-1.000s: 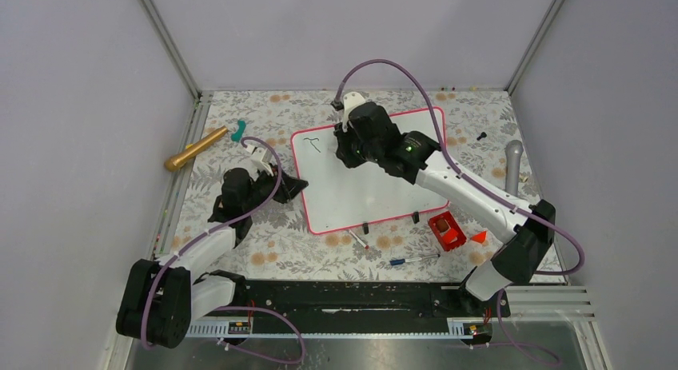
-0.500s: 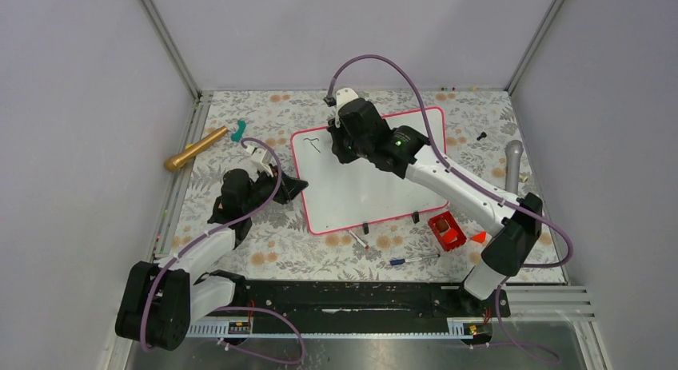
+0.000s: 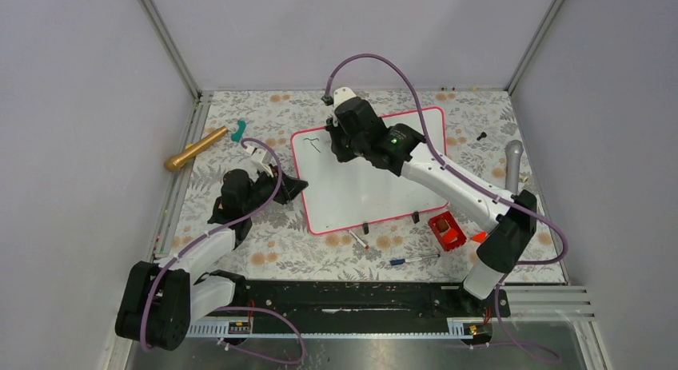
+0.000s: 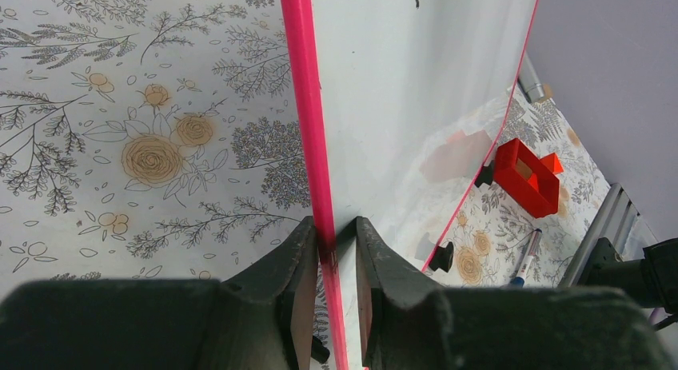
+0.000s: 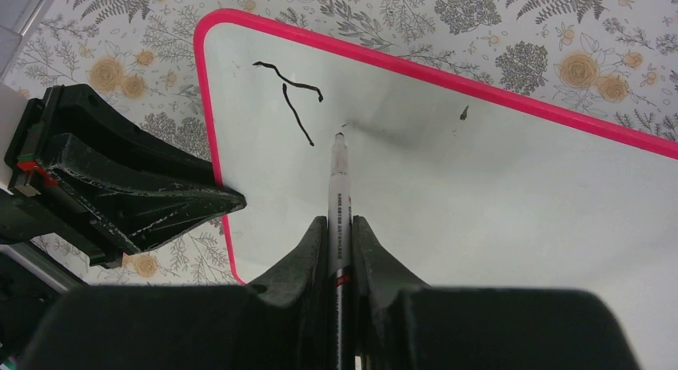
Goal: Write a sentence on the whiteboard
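Observation:
The whiteboard [image 3: 376, 190] lies on the flowered table, white with a pink-red frame. My left gripper [image 3: 297, 186] is shut on its left frame edge [image 4: 308, 106], one finger on each side of the frame. My right gripper [image 3: 340, 150] hangs over the board's far left part, shut on a marker [image 5: 339, 190] that points away from the wrist. The marker's tip [image 5: 340, 137] is at the board surface just right of two black strokes shaped like a T [image 5: 292, 94]; I cannot tell if it touches. A small black dot [image 5: 464, 112] sits further right on the board [image 5: 496, 194].
A gold microphone [image 3: 195, 149] and a teal piece [image 3: 239, 130] lie at the far left. A grey microphone [image 3: 513, 166] lies at the right. Near the board's front edge are a red box [image 3: 446, 230], an orange wedge [image 3: 480, 236], a blue-capped pen [image 3: 414, 259] and another marker [image 3: 358, 239].
My right gripper has moved with the marker a little left and further away over the board. The left gripper and the board have stayed put.

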`<state>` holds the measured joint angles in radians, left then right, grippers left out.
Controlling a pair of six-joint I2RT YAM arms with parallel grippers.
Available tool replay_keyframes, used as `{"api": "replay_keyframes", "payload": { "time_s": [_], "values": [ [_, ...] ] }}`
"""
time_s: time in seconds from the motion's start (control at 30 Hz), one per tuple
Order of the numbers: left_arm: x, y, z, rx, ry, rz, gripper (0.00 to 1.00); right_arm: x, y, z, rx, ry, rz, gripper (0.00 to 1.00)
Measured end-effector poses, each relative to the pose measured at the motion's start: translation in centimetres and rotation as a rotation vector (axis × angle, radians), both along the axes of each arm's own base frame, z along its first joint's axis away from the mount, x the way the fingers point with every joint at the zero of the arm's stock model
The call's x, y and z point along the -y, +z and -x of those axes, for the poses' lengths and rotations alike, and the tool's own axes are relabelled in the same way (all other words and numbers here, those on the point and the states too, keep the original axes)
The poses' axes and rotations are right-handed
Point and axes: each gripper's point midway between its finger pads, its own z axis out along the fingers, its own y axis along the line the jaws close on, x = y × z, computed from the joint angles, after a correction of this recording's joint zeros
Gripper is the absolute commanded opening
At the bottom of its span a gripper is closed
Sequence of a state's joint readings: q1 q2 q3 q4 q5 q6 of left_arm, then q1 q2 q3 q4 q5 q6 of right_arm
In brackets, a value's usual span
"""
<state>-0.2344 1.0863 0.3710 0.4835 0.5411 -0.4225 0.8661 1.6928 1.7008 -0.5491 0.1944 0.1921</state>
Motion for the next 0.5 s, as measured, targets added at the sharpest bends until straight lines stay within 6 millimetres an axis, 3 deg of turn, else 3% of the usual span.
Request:
{"api": "replay_keyframes", "payload": {
  "time_s": [0.5],
  "values": [
    [0.03,-0.02,0.0,0.003,0.0,-0.003,0.0,-0.49,0.36,-0.56,0.009,-0.005,-0.005,0.0]
  ]
}}
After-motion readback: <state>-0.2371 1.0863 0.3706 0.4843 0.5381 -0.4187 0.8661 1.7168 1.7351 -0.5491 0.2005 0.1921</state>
